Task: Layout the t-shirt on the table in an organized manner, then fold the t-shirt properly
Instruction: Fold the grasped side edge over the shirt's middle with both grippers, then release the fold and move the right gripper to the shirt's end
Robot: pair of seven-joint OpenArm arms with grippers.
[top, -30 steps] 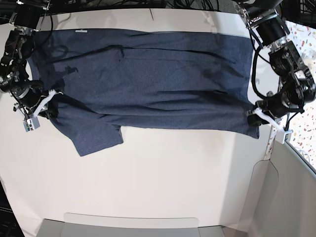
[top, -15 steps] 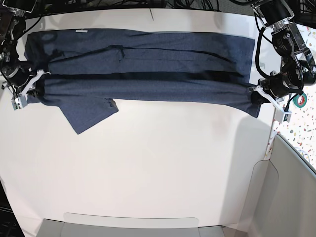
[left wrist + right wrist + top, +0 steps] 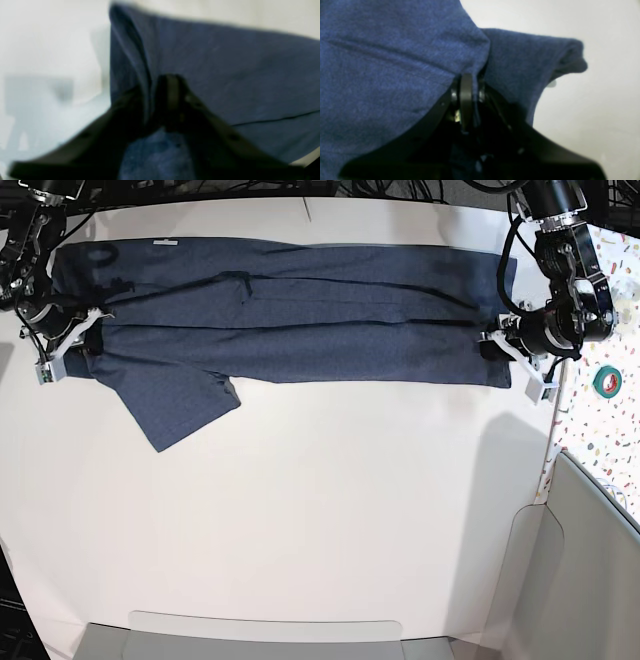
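The navy t-shirt point(image 3: 300, 320) lies as a long folded band across the far part of the white table point(image 3: 320, 510), with one sleeve point(image 3: 175, 405) sticking out toward the near left. At the band's right end, my left gripper point(image 3: 497, 343) rests on the cloth. The blurred left wrist view shows its fingers point(image 3: 172, 95) slightly apart, with a fold of the t-shirt point(image 3: 225, 62) between them at my left gripper point(image 3: 152, 87). My right gripper point(image 3: 85, 335) is at the band's left end. In its wrist view my right gripper point(image 3: 467, 80) is pinched shut on the t-shirt point(image 3: 382, 50).
A green tape roll point(image 3: 606, 383) lies on the speckled strip point(image 3: 620, 280) beyond the table's right edge. A grey panel point(image 3: 590, 570) stands at the near right. A pale grey tray edge point(image 3: 260, 635) runs along the near side. Cables hang along the far edge.
Both grippers have carried the shirt's near edge toward the far side, so the band is now narrower. The left gripper's fingers have parted; the right stays shut.
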